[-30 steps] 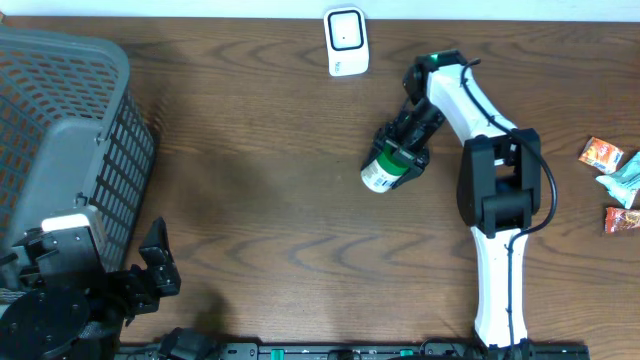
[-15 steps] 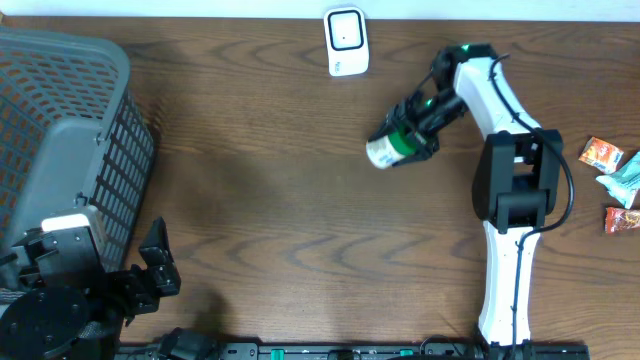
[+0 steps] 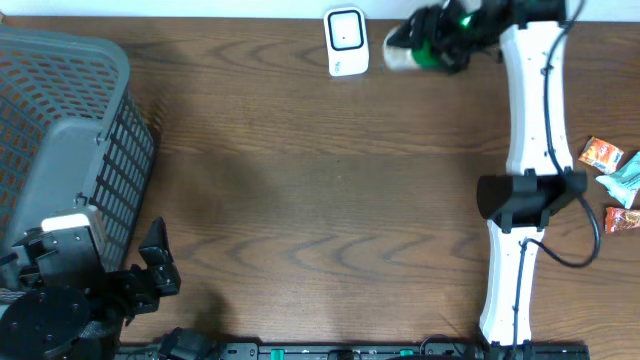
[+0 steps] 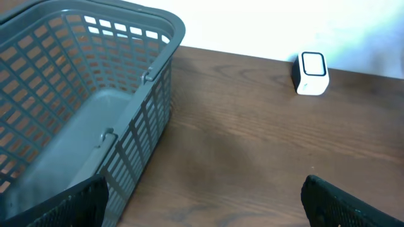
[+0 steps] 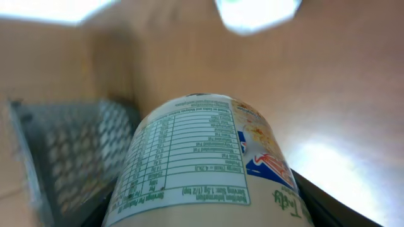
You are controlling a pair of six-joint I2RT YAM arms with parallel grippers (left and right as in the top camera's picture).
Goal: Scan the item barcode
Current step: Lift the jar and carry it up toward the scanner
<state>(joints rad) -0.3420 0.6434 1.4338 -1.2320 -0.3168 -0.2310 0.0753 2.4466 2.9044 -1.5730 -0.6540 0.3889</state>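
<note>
The container (image 3: 404, 58), clamped in the right gripper (image 3: 438, 46), hangs just beside the scanner (image 3: 346, 42). Presentation seems underway, and next its barcode likely needs turning toward the scanner. The left gripper (image 4: 202, 205) gapes, holding nothing.

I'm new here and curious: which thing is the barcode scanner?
Start at the grey basket on the left of the wooden table and follow the far edge rightward to its middle. The scanner stands there, a small white box with a dark-outlined window; unlike the green-and-white bottle in the right gripper beside it, nothing holds it.
</note>
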